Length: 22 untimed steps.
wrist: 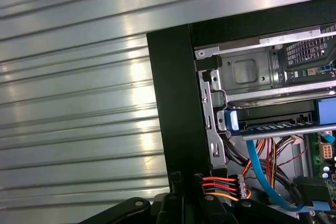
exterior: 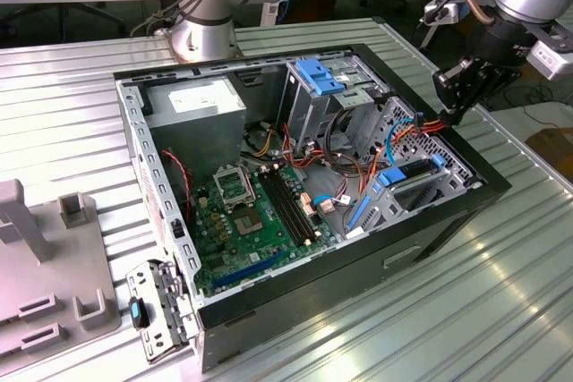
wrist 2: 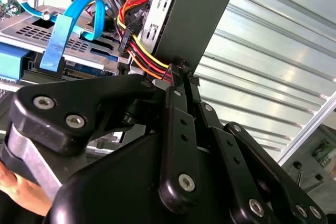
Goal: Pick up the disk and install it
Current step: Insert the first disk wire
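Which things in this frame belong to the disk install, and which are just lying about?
Job in hand:
- gripper, at the case wall beside the power cables
- disk in its blue carrier, sitting in the bay, label not visible
- computer case

Lying about:
- grey fixture
- loose metal bracket
- spare blue carrier on the drive cage

Ribbed metal table (exterior: 483, 319): open computer case (exterior: 376, 270), grey fixture (exterior: 36, 261).
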Each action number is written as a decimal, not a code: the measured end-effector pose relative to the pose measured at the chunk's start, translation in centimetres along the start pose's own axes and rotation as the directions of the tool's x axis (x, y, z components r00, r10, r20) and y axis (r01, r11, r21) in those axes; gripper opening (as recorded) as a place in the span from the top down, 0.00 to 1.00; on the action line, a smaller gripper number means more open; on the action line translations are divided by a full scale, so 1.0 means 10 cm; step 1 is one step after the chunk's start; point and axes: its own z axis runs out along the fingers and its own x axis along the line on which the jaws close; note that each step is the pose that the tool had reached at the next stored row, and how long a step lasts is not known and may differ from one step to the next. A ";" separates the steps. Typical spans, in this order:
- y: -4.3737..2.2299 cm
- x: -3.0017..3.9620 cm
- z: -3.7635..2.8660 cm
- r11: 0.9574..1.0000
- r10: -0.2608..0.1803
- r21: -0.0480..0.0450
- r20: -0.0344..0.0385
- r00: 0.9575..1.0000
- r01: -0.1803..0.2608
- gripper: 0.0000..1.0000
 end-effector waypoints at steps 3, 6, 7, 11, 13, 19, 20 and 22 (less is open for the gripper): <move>-0.004 0.011 -0.095 1.000 0.000 0.000 0.002 1.000 0.000 0.84; -0.006 0.018 -0.180 1.000 0.001 -0.001 0.004 1.000 -0.001 0.84; -0.006 0.017 -0.180 1.000 0.023 -0.003 0.004 1.000 -0.023 0.84; -0.006 0.017 -0.181 0.997 0.083 -0.010 0.001 0.997 -0.083 0.84; -0.005 0.017 -0.181 0.993 0.114 -0.014 0.001 0.993 -0.114 0.84; 0.021 -0.082 -0.193 0.993 0.120 -0.015 0.002 0.993 -0.120 0.84; 0.028 -0.119 -0.198 0.993 0.121 -0.015 0.002 0.993 -0.121 0.84; 0.036 -0.160 -0.203 0.992 0.122 -0.015 0.002 0.993 -0.122 0.84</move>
